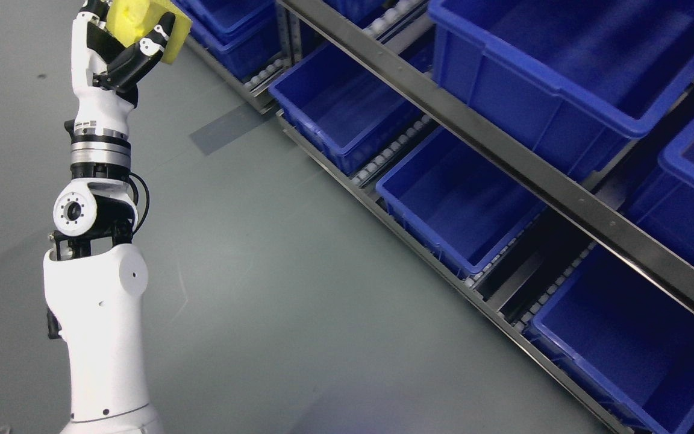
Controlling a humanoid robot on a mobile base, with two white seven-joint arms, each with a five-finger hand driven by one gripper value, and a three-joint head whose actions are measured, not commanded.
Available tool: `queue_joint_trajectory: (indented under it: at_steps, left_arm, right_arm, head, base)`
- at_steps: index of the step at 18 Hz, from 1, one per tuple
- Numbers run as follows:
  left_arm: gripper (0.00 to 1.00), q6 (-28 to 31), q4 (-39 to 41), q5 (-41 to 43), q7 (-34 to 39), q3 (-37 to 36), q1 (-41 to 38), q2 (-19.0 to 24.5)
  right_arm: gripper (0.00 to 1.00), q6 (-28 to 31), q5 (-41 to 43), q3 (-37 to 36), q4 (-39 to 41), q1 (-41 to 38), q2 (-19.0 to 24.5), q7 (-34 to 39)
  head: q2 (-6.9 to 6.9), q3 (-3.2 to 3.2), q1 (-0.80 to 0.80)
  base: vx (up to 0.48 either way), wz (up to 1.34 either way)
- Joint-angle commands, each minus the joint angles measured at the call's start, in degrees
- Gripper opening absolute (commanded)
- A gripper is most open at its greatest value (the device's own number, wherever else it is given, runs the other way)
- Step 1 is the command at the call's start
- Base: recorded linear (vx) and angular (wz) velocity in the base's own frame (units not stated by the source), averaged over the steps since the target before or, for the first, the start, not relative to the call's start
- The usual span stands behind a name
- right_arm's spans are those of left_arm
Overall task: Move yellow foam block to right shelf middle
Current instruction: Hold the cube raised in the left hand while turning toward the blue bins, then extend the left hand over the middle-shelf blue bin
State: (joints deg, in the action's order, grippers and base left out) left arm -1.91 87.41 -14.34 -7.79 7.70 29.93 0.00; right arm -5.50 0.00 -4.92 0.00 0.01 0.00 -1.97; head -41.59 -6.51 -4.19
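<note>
The yellow foam block [142, 21] is at the top left of the head view, held in my left hand [123, 37]. The hand's black and white fingers [153, 37] are curled around the block. My left arm [97, 289] rises from the bottom left, straight up, over the grey floor. The block is to the left of the shelf and apart from it. The right hand is out of view.
A metal shelf rack [540, 175] runs diagonally from top centre to lower right. It holds several empty blue bins, such as one [341, 102] on the lower row, another [455, 205] beside it, and a large upper one [564, 66]. Grey floor [275, 289] fills the left.
</note>
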Motion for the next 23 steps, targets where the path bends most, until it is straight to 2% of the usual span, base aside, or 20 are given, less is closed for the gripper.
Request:
queue_joint_trajectory:
  at_steps: [1,5,8,10,13,17,20,23]
  left_arm:
    - [0.45,0.1,4.3,-0.1,0.0,-9.7,2.3,1.0]
    - [0.45,0.1,6.3,-0.1,0.0,-15.0,5.3,1.0]
    - [0.45,0.9,7.0,-0.2,0.0,-17.5,11.8,1.0]
    - [0.45,7.0,6.9,-0.2,0.1,-17.8,15.1,1.0]
    - [0.45,14.1,5.8,-0.2,0.8,-19.5,15.8,1.0]
    - [0.45,20.5,0.3,0.1,1.0,-21.9,15.8,1.0]
    - [0.45,25.6,-0.2,0.1,1.2,-24.3,15.8,1.0]
    - [0.45,27.2,-1.0,0.1,1.8,-26.2,15.8,1.0]
  right_arm:
    - [1.00,0.0,-0.2,0.0,1.0,-0.1,-1.0,0.0]
    - [1.00,0.0,-0.2,0.0,1.0,-0.1,-1.0,0.0]
    - [1.00,0.0,-0.2,0.0,1.0,-0.1,-1.0,0.0]
    - [1.00,0.0,-0.2,0.0,1.0,-0.1,-1.0,0.0]
    - [1.00,0.0,-0.2,0.0,1.0,-0.1,-1.0,0.0]
    - [1.00,0.0,-0.2,0.0,1.0,-0.1,-1.0,0.0]
    - [1.00,0.0,-0.2,0.0,1.0,-0.1,-1.0,0.0]
    - [1.00,0.0,-0.2,0.0,1.0,-0.1,-1.0,0.0]
  head:
    - [0.00,0.00,0.00]
    - [0.00,0.00,0.00]
    - [0.00,0.00,0.00]
    - [-0.01,0.00,0.00]
    - [-0.02,0.00,0.00]
    - [-0.02,0.00,0.00]
    - [-0.03,0.00,0.00]
    - [-0.03,0.00,0.00]
  base:
    - [0.464,-0.76]
    - [0.361,-0.75]
    - [0.248,-0.63]
    - [0.150,-0.45]
    - [0.089,-0.26]
    - [0.051,-0.14]
    - [0.044,-0.12]
    - [0.026,-0.07]
